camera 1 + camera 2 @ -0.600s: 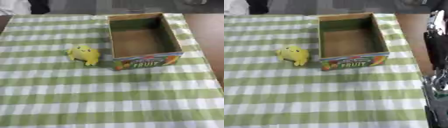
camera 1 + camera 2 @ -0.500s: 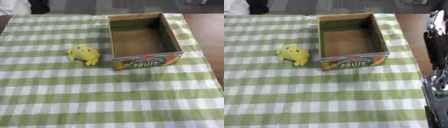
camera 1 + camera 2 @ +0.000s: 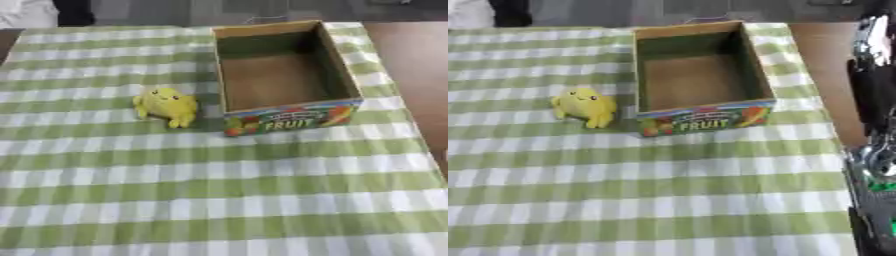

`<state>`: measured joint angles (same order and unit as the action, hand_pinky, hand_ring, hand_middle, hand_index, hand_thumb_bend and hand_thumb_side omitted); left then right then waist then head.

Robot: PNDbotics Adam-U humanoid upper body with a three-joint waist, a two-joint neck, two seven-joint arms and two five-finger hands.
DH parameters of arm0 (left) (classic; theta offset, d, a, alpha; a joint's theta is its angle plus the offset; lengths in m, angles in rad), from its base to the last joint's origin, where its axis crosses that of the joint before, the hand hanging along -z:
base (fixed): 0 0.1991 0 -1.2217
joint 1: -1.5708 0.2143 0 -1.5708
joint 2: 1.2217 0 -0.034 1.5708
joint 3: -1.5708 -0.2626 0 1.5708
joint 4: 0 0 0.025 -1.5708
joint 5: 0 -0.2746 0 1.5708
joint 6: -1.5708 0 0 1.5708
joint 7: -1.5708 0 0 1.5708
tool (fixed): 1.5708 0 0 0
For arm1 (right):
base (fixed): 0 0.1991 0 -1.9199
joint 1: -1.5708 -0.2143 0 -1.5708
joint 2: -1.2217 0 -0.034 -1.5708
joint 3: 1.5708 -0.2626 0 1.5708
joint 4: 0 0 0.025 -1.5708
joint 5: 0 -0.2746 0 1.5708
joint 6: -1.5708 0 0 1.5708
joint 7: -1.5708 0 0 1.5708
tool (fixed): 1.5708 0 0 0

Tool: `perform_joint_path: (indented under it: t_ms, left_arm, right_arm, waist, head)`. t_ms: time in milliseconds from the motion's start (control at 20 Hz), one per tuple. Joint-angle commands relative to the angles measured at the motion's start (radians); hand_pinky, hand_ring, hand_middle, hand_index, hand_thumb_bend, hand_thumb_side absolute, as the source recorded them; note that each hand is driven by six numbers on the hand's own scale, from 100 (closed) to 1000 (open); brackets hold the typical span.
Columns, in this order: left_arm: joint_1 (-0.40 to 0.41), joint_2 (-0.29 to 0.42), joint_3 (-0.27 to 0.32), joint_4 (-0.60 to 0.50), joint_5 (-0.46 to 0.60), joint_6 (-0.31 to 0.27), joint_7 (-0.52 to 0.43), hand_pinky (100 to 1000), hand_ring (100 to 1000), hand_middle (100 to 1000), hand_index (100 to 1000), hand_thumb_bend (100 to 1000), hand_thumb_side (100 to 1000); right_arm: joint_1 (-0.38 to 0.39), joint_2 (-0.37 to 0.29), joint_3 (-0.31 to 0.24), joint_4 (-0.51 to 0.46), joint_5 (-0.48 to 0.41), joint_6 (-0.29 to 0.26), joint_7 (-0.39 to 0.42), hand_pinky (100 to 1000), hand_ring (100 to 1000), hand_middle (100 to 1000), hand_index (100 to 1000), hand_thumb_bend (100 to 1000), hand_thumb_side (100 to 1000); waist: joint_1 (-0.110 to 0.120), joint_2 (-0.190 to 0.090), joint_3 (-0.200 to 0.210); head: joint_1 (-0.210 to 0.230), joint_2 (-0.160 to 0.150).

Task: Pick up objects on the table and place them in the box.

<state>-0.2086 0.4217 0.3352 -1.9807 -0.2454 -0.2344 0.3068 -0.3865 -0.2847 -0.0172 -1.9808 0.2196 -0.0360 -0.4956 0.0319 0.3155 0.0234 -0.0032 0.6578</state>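
a yellow plush toy sits just left of the empty fruit box; picking not begun, a reach comes next; right arm at edge, hand state unclear.

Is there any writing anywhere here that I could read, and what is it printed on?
"FRUIT": on the near outer wall of the box, among coloured fruit pictures.
A smaller line above that word is too blurred to read.
The yellow toy and the checked cloth bear no text.
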Motion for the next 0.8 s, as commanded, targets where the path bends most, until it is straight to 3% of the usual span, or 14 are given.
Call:
perform_joint_path:
  t_ms: [50,300,450,800]
  left_arm:
    - [-0.027,0.130,-0.022,-0.001,-0.091,0.023,-0.010,771,615,626,867,208,845]
    - [-0.094,0.277,-0.076,0.115,-0.180,0.020,-0.110,769,627,637,865,192,841]
    - [-0.119,0.341,-0.104,0.177,-0.221,-0.011,-0.158,772,652,657,865,203,819]
    - [-0.209,0.462,-0.191,0.279,-0.409,-0.097,-0.324,793,760,742,892,203,877]
  right_arm:
    - [-0.004,-0.024,-0.001,-0.019,0.007,0.001,0.002,777,825,560,871,100,579]
    - [0.000,-0.028,0.003,-0.019,0.007,0.002,0.007,778,826,560,871,100,580]
    - [0.000,-0.031,0.005,-0.019,0.007,0.002,0.009,778,826,560,871,100,579]
    - [-0.003,-0.034,0.014,-0.019,0.003,0.002,0.020,777,825,560,871,100,583]
  waist:
    - [0.004,-0.023,-0.001]
    - [0.011,-0.028,-0.004]
    - [0.013,-0.027,-0.009]
    - [0.016,-0.032,-0.015]
  head:
    - [-0.005,0.005]
    - [-0.007,0.006]
    - [-0.008,0.005]
    - [-0.002,0.002]
